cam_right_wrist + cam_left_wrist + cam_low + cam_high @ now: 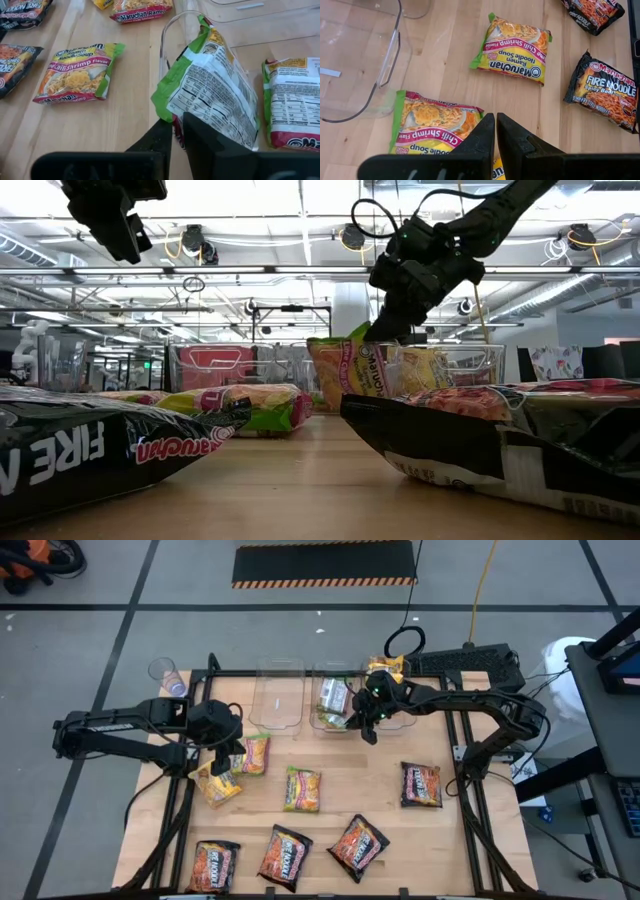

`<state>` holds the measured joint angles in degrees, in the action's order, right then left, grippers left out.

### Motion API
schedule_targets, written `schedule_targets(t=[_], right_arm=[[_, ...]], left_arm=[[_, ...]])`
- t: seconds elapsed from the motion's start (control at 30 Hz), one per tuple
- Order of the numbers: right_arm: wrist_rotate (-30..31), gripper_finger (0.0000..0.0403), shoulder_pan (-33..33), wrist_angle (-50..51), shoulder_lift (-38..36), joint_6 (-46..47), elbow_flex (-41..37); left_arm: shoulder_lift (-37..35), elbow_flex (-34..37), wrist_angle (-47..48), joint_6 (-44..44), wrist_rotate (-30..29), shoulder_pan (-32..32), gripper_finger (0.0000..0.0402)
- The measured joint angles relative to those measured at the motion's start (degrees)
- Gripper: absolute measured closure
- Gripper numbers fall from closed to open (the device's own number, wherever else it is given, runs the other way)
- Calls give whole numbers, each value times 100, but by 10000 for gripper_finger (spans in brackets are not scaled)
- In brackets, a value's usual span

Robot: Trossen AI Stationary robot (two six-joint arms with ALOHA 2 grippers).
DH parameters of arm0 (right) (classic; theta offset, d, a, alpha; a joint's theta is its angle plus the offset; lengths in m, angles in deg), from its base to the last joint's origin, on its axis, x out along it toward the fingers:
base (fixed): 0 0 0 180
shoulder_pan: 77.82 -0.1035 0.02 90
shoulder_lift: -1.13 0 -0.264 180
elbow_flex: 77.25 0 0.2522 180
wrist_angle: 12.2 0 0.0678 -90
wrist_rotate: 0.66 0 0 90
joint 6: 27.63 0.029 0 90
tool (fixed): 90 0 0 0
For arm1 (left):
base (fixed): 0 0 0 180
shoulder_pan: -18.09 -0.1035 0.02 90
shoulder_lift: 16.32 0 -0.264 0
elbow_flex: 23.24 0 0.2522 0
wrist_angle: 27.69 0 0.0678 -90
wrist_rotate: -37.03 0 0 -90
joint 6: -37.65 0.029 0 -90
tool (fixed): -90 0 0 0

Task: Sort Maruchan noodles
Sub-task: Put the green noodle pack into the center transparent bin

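Wood table [330, 830]: middle bin [385, 722] w/ green-edged packets [333, 698], left bin [277, 695] bare.

Even bright overhead light, ceiling strip lamps [300, 200] glaring in the low view, nearest packets [90, 445] blurred.

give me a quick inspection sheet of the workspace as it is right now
surface: wooden table, bare between the packets
job's things: green-edged packets and dark packets lie on the table; one green-edged packet leans at the rim of the middle clear bin
clutter: left clear bin; plastic cup at the far left corner
grippers: right gripper pinches that packet's edge; left gripper shut, holding nothing, above a yellow-orange packet
cables: yellow cable on the floor
surroundings: hazard-striped mat
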<state>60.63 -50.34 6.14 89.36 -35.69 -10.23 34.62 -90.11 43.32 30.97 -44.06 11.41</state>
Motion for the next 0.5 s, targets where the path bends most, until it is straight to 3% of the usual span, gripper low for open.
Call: schedule_targets(t=[0.3, 0.5], right_arm=[[7, 318, 0, -71, 0, -56, 0], [13, 310, 0, -845, -37, 41, 0]], left_arm=[[0, 0, 0, -2, 0, 0, 378], [0, 0, 0, -4, 2, 0, 378]])
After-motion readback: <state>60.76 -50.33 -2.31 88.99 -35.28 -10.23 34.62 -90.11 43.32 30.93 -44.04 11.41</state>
